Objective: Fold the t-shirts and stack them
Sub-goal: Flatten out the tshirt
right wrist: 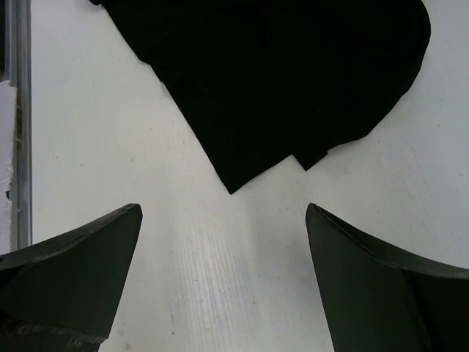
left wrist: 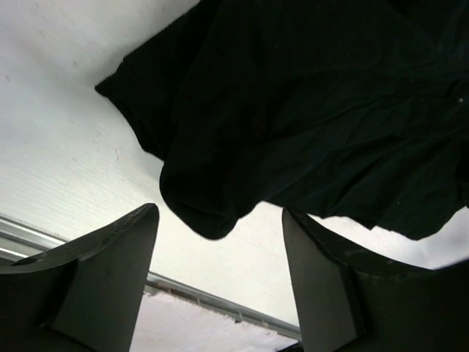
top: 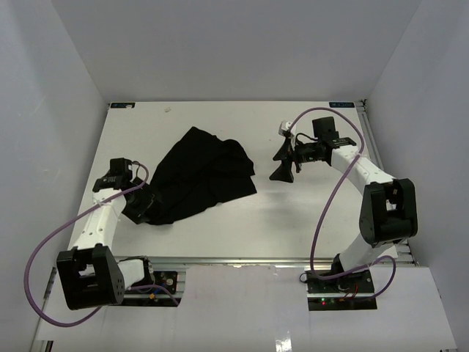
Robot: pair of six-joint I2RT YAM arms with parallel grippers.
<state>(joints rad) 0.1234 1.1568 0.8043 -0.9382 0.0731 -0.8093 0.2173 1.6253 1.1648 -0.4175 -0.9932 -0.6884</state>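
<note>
A black t-shirt [top: 201, 174] lies crumpled left of centre on the white table [top: 308, 220]. My left gripper [top: 141, 204] is at the shirt's near-left edge, fingers dark against the cloth. In the left wrist view the t-shirt [left wrist: 308, 110] fills the top, and a rounded fold hangs just ahead of the left gripper [left wrist: 220, 220], whose jaws stand apart with nothing pinched. My right gripper [top: 278, 166] hovers right of the shirt, wide open. Its wrist view shows the right gripper [right wrist: 223, 213] over bare table, just short of a pointed corner of the t-shirt [right wrist: 278, 81].
A metal rail [left wrist: 220, 304] runs along the table's near edge, and the rail [right wrist: 18, 125] also shows at the left of the right wrist view. White walls close in the table on three sides. Purple cables [top: 326, 198] loop beside each arm.
</note>
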